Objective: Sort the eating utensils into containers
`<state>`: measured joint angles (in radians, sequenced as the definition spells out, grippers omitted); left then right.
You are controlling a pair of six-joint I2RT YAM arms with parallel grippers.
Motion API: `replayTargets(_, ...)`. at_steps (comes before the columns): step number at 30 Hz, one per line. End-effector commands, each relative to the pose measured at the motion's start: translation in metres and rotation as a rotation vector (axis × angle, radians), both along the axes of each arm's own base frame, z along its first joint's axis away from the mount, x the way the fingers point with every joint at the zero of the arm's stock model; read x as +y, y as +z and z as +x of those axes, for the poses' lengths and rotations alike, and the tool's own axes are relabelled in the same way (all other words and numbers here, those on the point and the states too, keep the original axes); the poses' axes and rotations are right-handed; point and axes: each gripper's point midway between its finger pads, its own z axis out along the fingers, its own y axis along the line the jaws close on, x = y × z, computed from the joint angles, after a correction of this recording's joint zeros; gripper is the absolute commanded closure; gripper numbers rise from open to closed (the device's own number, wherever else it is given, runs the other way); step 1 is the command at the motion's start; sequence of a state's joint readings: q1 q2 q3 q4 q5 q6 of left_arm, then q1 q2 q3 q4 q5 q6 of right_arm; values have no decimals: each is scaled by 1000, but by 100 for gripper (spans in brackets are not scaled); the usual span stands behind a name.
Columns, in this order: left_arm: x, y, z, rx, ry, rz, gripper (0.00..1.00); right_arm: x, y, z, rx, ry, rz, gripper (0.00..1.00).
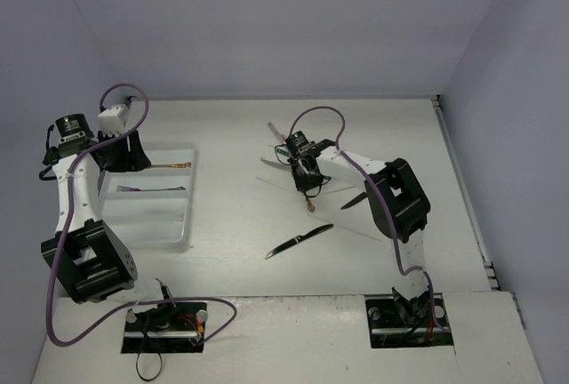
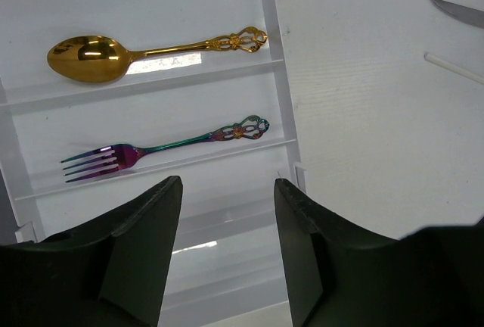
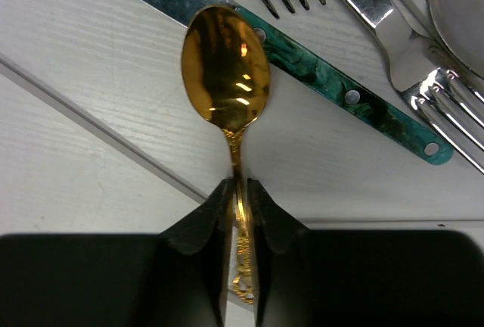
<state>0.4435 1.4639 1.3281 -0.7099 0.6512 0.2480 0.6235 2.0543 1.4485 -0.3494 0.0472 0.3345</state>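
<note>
My right gripper [image 3: 240,185] is shut on the handle of a gold ornate spoon [image 3: 225,73], bowl pointing away, over a green-handled knife [image 3: 333,88] and silver forks [image 3: 446,107]. In the top view that gripper [image 1: 307,180] is at the utensil pile [image 1: 283,157] mid-table. A black knife [image 1: 298,241] lies nearer the front. The white divided tray [image 1: 173,224] is at the left. It holds a gold spoon [image 2: 98,56] and an iridescent fork [image 2: 151,153] in separate compartments. My left gripper [image 2: 227,213] is open and empty above the tray's near compartments.
A thin pale stick [image 2: 454,68] and a knife tip [image 2: 457,10] lie on the table right of the tray. Another dark knife [image 1: 354,198] lies by the right arm. White walls [image 1: 498,55] enclose the table on the back and sides.
</note>
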Motion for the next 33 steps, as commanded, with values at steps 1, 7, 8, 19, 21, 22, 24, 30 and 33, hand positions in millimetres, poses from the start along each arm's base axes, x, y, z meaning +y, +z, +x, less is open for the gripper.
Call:
replayTargets(1,-5,27,8,-102,-11,18,51,3,2,2,-22,29,-24,94)
replayTargets(7,-15,31,12,-115,-26,-5,50,24,30,4,-58,91,46,100)
replayTargets(8,-18,33,13,-118,-28,-16,50,29,42,6,-79,99,68,100)
replayTargets(19,-138,65,9,-53,-233,-377,38,104,139,-17,-262,395,194,100)
replayTargets(21,-168,56,-1,-1,-295,-419,38,116,142,-25,-271,441,197,100)
replayTargets(22,-179,52,-4,15,-313,-435,38,120,146,-28,-277,463,202,100)
replayTargets(24,-193,49,-6,9,-332,-483,38,129,153,-34,-287,500,217,100)
replayTargets(30,-207,39,-2,7,-328,-546,38,144,164,-50,-302,575,243,100)
replayTargets(33,-213,34,0,18,-349,-539,38,148,167,-55,-308,600,246,100)
